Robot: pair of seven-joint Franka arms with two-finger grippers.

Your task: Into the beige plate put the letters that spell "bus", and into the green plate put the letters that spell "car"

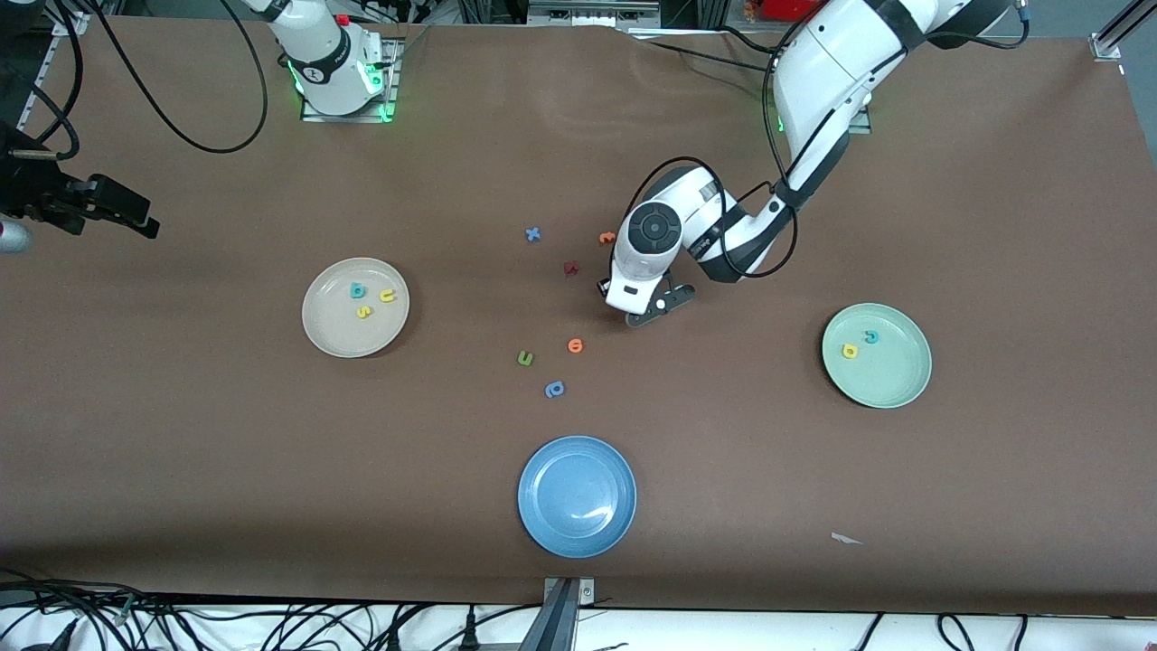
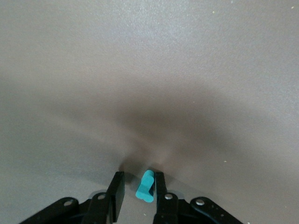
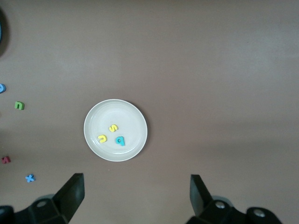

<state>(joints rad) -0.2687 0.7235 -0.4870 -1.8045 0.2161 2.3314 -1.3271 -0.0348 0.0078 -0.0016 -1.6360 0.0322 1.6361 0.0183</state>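
Beige plate (image 1: pixel 355 307), centre-left of the front view, holds b, u, s: done. Green plate (image 1: pixel 876 354), centre-right, holds c and a. Left gripper (image 2: pixel 139 189) is down on the counter (image 1: pixel 813 497), jaws narrowed around the teal r (image 2: pixel 145 186). Pinch squarely, lift straight, carry to the green plate. Right gripper (image 3: pixel 137 186) waits wide open, holding nothing, at the upper left.

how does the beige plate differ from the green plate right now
The beige plate holds three letters: a teal b, a yellow u and a yellow s. The green plate holds only two: a teal c and a yellow a. The beige plate sits toward the right arm's end of the table, the green one toward the left arm's end. Both are round, shallow and look alike in size.
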